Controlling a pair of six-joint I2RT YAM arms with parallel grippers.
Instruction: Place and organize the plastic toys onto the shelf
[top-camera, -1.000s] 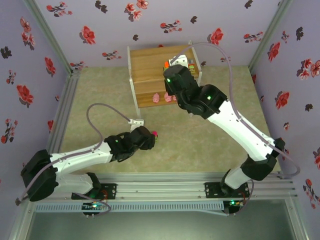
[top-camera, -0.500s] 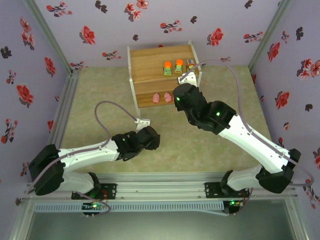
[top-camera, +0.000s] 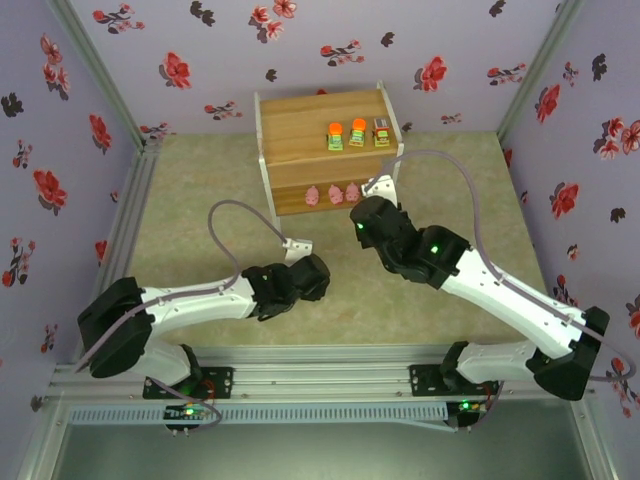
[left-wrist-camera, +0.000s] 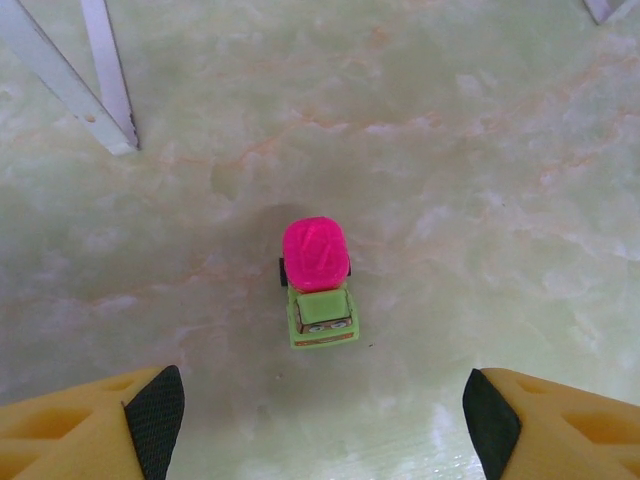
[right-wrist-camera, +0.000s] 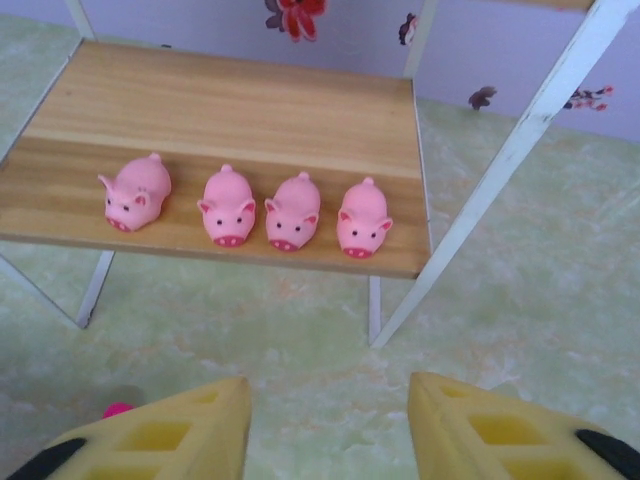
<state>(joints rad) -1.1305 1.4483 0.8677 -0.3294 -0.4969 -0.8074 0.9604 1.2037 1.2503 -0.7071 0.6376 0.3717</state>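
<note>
From above we see the shelf (top-camera: 300, 130), wooden boards on a thin white frame, with three blocky toys (top-camera: 358, 132) on top. The right wrist view adds four rounded pink pigs (right-wrist-camera: 228, 207) along the lower board, beyond the right pincer (right-wrist-camera: 330, 400), parted and empty. The left wrist view shows the magenta-topped toy (left-wrist-camera: 318, 285) on the marbled green tabletop (left-wrist-camera: 500, 150) before the left pincer (left-wrist-camera: 325, 410), wide open, holding nothing.
</note>
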